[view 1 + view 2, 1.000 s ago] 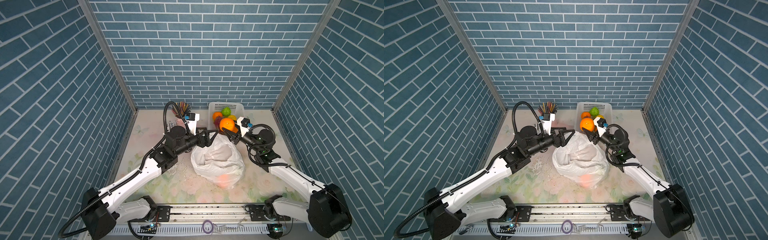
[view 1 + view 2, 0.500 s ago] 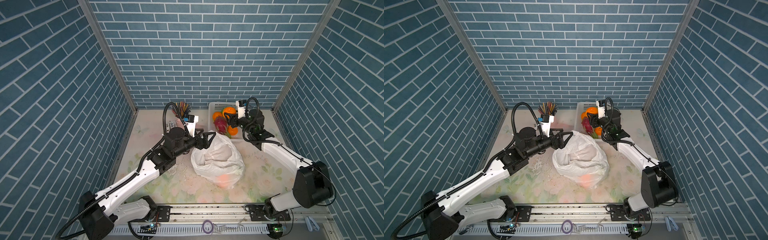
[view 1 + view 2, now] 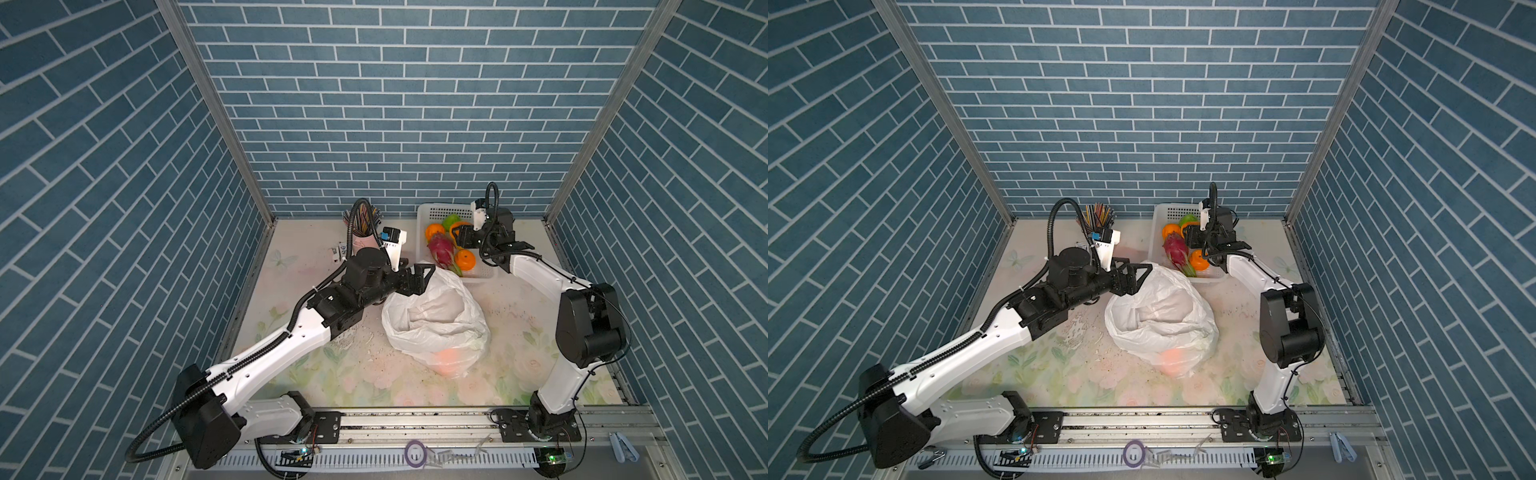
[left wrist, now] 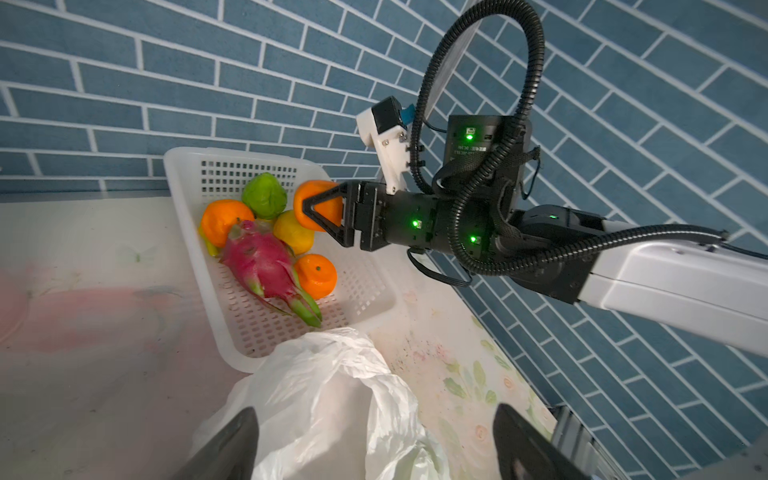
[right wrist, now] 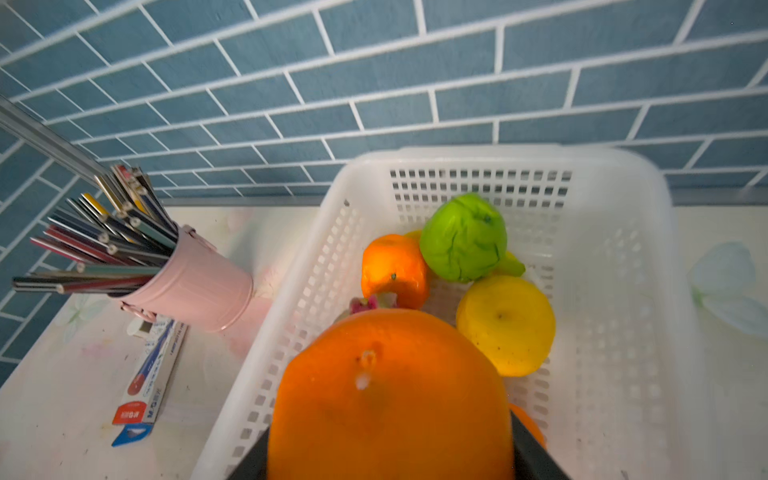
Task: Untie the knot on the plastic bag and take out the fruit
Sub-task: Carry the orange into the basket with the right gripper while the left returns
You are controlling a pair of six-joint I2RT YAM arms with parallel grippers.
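The right gripper (image 4: 308,206) is clamped on a big orange (image 5: 386,395), held over the white basket (image 5: 457,160). Just beneath and beyond it lie a lemon (image 5: 505,324), a green fruit (image 5: 463,237), a smaller orange (image 5: 392,270) and a dragon fruit (image 4: 266,262). The left gripper (image 3: 424,277) gapes wide and empty at the upper rim of the plastic bag (image 3: 436,324), which spreads below it. An orange glow (image 3: 451,358) shows through the bag's near end.

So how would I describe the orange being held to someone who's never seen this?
Find the white basket by the back wall, right of the pink pencil cup. Of the three oranges there, it's the orange pinched between the right arm's black fingers, held in the air; the other two lie in the basket.
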